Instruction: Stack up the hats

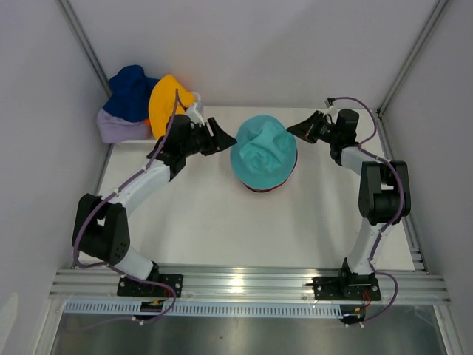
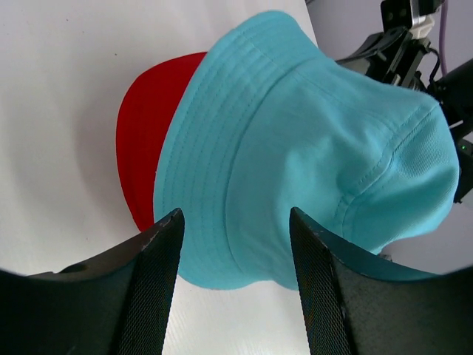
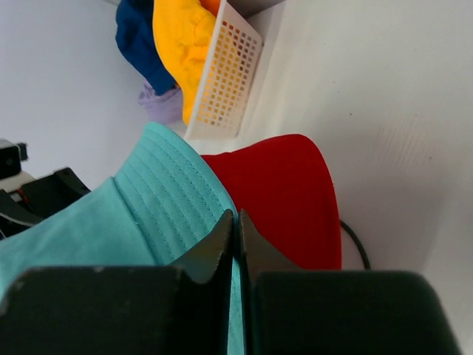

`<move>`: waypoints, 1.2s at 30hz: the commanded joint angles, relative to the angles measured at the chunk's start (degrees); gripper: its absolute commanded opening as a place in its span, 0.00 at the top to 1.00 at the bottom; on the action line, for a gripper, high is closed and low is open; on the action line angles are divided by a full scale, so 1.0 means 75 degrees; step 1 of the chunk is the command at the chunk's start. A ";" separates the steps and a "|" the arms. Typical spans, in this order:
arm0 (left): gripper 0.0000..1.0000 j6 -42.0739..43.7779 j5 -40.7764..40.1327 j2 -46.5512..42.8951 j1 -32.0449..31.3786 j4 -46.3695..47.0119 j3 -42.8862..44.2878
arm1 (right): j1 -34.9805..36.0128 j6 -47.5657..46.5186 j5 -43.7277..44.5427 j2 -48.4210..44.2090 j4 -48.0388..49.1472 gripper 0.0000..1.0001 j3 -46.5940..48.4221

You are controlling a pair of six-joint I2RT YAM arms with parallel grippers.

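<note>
The teal hat (image 1: 264,151) is held crown up over the red hat (image 1: 259,189) at the table's middle; in the left wrist view the teal hat (image 2: 310,148) covers most of the red hat (image 2: 144,133). My left gripper (image 1: 222,137) is open and empty just left of the hats, its jaws (image 2: 236,214) framing the teal brim without touching it. My right gripper (image 1: 294,129) is shut, its tips (image 3: 236,216) holding the teal hat's (image 3: 162,200) right edge, over the red hat (image 3: 288,192).
A white lattice basket (image 3: 225,81) at the back left corner holds the navy hat (image 1: 133,90), the yellow hat (image 1: 168,100) and the lavender hat (image 1: 118,127); a bit of orange (image 3: 212,6) shows behind. A black wire (image 3: 360,248) curves out beneath the red hat. Walls stand close on both sides.
</note>
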 commanded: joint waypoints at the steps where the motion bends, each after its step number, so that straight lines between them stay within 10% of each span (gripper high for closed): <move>1: 0.37 -0.0292 0.0268 0.0186 0.0139 0.0641 0.0410 | 0.0026 -0.0063 0.0046 0.0030 -0.0065 1.00 0.0008; 36: 0.22 -0.2494 0.0737 0.2202 0.0374 0.4261 -0.0410 | 0.0144 -0.0695 0.1723 -0.0696 -0.2083 1.00 -0.0156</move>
